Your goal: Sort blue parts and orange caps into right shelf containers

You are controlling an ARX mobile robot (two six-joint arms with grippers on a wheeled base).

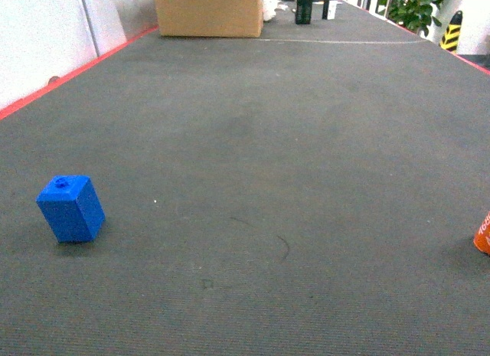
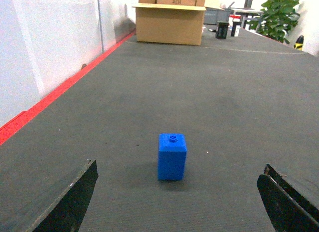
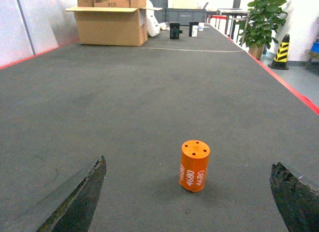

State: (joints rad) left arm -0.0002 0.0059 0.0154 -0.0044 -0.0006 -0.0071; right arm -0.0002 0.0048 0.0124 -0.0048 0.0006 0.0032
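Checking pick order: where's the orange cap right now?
The orange cap stands upright on the dark floor, centred ahead of the open right claw. In the head view it's cut off at the right edge.

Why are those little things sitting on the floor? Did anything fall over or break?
Nothing is tipped or broken. The blue part stands upright on the dark carpet, and the orange cap stands upright too. Each sits alone ahead of an open gripper: the left gripper and the right gripper. No crates are in view.
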